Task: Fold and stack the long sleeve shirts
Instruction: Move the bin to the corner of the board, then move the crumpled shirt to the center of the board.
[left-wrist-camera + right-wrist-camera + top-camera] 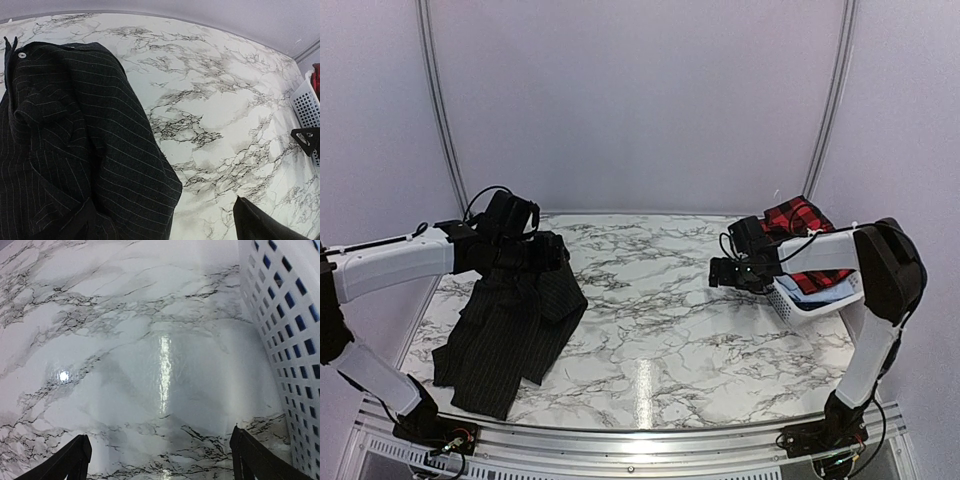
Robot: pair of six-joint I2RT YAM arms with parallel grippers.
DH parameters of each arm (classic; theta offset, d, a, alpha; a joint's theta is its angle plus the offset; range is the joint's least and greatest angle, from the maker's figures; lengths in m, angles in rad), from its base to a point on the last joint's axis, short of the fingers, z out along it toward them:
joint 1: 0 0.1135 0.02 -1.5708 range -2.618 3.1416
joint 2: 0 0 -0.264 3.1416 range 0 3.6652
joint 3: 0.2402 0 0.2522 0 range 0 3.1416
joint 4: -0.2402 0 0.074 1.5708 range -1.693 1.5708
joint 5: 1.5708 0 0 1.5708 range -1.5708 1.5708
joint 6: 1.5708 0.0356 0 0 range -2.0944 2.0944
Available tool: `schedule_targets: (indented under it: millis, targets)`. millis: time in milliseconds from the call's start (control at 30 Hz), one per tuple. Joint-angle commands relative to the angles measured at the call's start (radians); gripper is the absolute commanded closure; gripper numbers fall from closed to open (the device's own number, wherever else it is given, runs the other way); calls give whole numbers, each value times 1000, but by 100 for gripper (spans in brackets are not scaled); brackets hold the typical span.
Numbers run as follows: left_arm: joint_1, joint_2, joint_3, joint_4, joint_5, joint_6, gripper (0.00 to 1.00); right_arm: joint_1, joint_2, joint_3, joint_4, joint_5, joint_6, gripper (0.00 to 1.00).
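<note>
- Black pinstriped shirt [510, 330] lies bunched on the left of the tabletop [660, 320], long axis running from the left pincer [542, 250] toward the near edge.
- Left pincer is at its far end, fingers apart; this arm is nearer.
- Right pincer [730, 272] is spread with nothing in it, beside the basket [800, 308] holding the red checked shirt [798, 225].

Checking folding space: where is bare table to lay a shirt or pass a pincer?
The marble table is bare from the black pinstriped shirt on the left to the white basket on the right. Crowded at the right edge, where the basket holds the red checked shirt.
</note>
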Motion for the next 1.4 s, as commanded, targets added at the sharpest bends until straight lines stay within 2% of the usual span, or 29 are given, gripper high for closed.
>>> schedule_targets:
  millis: [0, 267, 467, 567, 767, 900, 1067, 1133, 1200, 1233, 1267, 1300, 1333, 1367]
  targets:
    - [-2, -57, -35, 4, -32, -10, 1, -54, 1, 46, 36, 28, -30, 7]
    - [-1, -100, -92, 3, -37, -33, 1, -155, 128, 158, 115, 2, -69, 7]
    - [-1, -124, -138, -6, -83, -67, 1, -170, 192, 273, 103, -65, -92, 7]
    - [-2, -140, -171, -30, -131, -107, 1, -136, 166, 276, 107, -113, -102, 7]
    - [0, -178, -254, -46, -188, -162, 1, -9, 90, 246, 67, -94, -123, 7]
    - [1, -132, -258, -34, -231, -149, 4, 102, 47, 209, 81, -96, -126, 7]
    - [21, 29, -184, 14, -242, -43, 17, 214, 31, 197, 71, -55, -133, 8]
    - [25, 81, -156, 30, -229, -8, 25, 239, 16, 184, 72, -54, -129, 8]
    - [26, 118, -123, 41, -204, 15, 44, 268, -3, 166, 73, -52, -127, 8]
    - [25, 132, -105, 46, -176, 24, 58, 281, -14, 156, 72, -51, -128, 8]
    - [21, 141, -88, 53, -146, 29, 78, 294, -22, 150, 71, -45, -132, 8]
    - [12, 144, -73, 64, -112, 34, 90, 308, -27, 146, 67, -35, -137, 8]
    - [-1, 144, -56, 72, -82, 35, 99, 322, -31, 143, 60, -23, -144, 8]
    - [-16, 144, -36, 77, -46, 33, 100, 334, -37, 140, 53, -11, -147, 8]
